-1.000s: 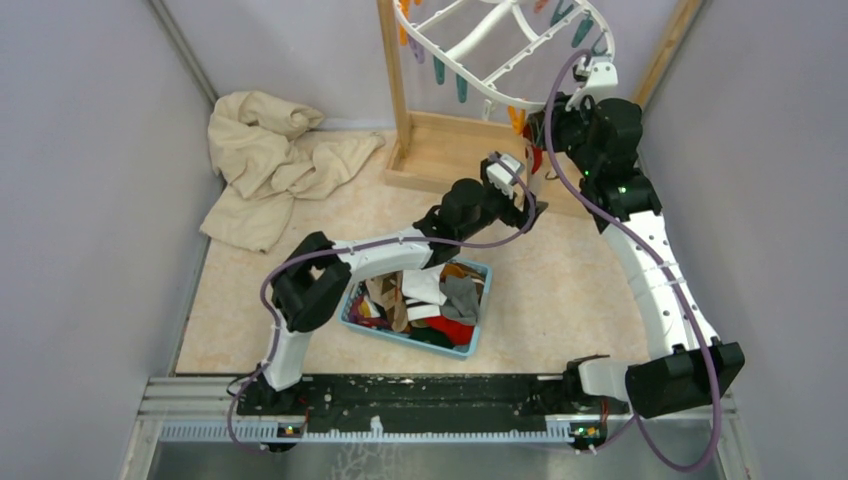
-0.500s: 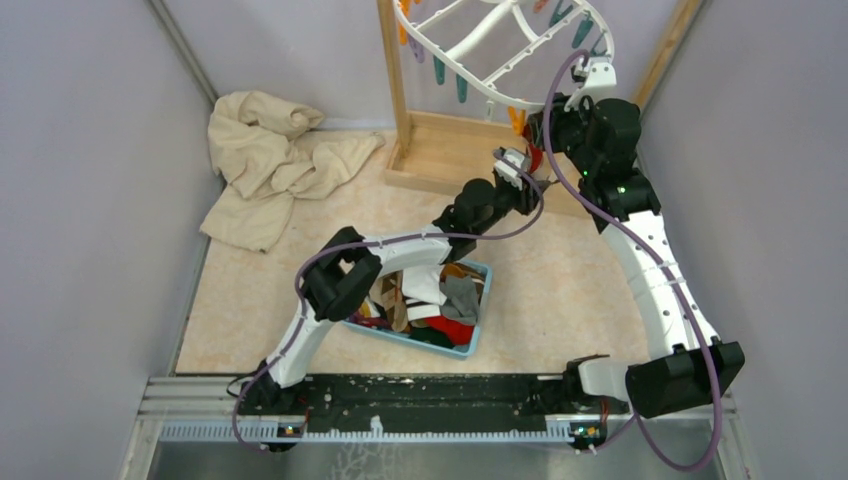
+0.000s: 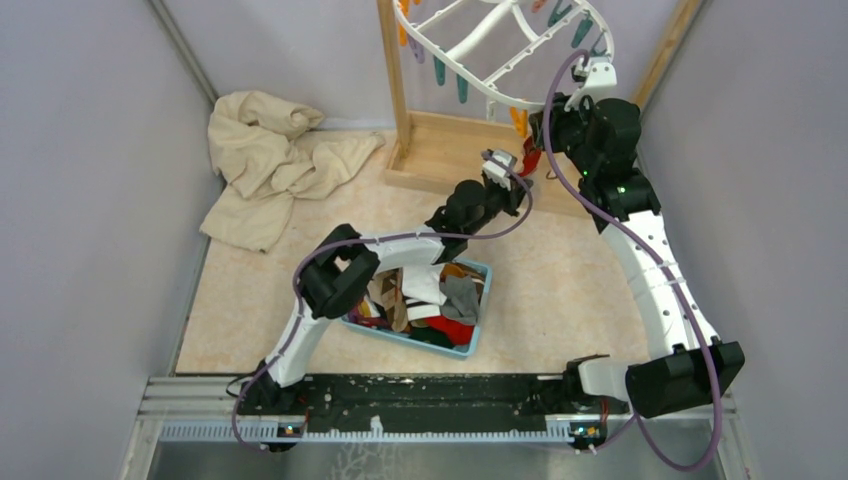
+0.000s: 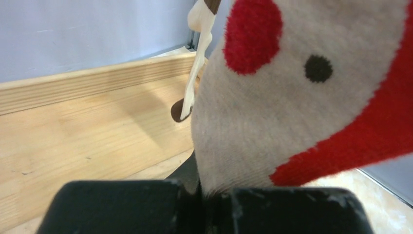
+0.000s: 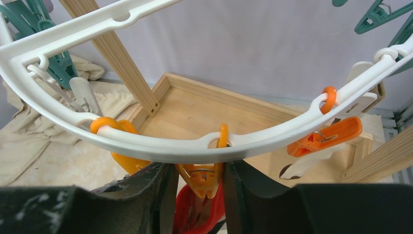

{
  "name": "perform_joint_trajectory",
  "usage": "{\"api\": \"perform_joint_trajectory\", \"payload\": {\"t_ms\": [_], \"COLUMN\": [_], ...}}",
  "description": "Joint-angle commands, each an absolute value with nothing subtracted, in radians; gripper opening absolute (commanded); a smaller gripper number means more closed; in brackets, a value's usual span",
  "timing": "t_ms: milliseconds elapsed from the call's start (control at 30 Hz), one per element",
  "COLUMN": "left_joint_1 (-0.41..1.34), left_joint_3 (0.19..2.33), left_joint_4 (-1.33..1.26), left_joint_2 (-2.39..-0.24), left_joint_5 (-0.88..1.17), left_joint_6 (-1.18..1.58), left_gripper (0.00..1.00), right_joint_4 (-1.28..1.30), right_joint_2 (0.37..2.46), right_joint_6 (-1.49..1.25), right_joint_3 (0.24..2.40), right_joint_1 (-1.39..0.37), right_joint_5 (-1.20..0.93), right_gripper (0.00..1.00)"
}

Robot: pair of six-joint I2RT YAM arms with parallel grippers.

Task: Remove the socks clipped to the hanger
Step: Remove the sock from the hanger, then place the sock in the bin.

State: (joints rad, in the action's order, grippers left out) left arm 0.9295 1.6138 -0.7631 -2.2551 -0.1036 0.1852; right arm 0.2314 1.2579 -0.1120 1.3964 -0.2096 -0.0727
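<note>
The left fingers point(image 4: 204, 197) are pressed together on the bottom edge of a fleecy cream sock with red patches and a small dark dot point(image 4: 272, 97). The sock rises straight up from between them and hangs over the floor of a light wooden rack frame point(image 4: 92, 131). The right fingers point(image 5: 200, 195) are higher, just above and beyond the left ones. They close on an orange plastic clip point(image 5: 202, 178), one finger against each side. The clip hangs from the rim of a white plastic oval hanger point(image 5: 160, 148), directly over these fingers, and red fabric shows at the clip's tip between them. More orange clips hang on the rim to either side. From overhead, a shallow blue plastic basket point(image 3: 420, 340) heaped with mixed socks sits on the table point(image 3: 560, 270), closer to the robot than the left fingers, under that arm's forearm. A large crumpled beige cloth point(image 3: 270, 160) lies well off to their left.
</note>
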Motion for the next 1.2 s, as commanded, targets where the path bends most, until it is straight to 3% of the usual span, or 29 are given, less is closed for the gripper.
{"api": "perform_joint_trajectory", "payload": {"t_ms": [0,100,200,267,300,367,400,767,833,1167], "left_joint_1": [0.931,0.933,0.933,0.933,0.932,0.931,0.931,0.948,0.951,0.957], "left_joint_3": [1.589,1.574,1.559,1.542,1.527,1.492,1.468,1.199,1.157,1.037], "left_joint_4": [-0.794,-0.798,-0.799,-0.795,-0.788,-0.751,-0.718,-0.236,-0.138,0.294], "left_joint_2": [-2.179,-2.168,-2.155,-2.134,-2.117,-2.068,-2.039,-1.561,-1.472,-1.241], "left_joint_5": [-0.090,-0.091,-0.089,-0.088,-0.086,-0.088,-0.092,-0.110,-0.136,-0.183], "left_joint_6": [0.192,0.192,0.192,0.190,0.188,0.185,0.186,0.259,0.273,0.420], "left_gripper": [0.00,0.00,0.00,0.00,0.00,0.00,0.00,0.00,0.00,0.00], "right_joint_4": [0.169,0.167,0.169,0.165,0.166,0.166,0.169,0.260,0.275,0.326], "right_joint_2": [1.250,1.250,1.248,1.240,1.235,1.220,1.212,1.100,1.080,1.010], "right_joint_6": [-0.118,-0.121,-0.121,-0.125,-0.127,-0.135,-0.138,-0.234,-0.246,-0.281], "right_joint_3": [1.437,1.437,1.432,1.423,1.419,1.408,1.404,1.314,1.296,1.221], "right_joint_1": [-0.216,-0.216,-0.217,-0.216,-0.216,-0.216,-0.216,-0.216,-0.216,-0.216], "right_joint_5": [-0.061,-0.062,-0.062,-0.060,-0.060,-0.056,-0.055,-0.016,-0.023,-0.014], "right_gripper": [0.38,0.32,0.06,0.04,0.08,0.36,0.41,0.65,0.75,0.77]}}
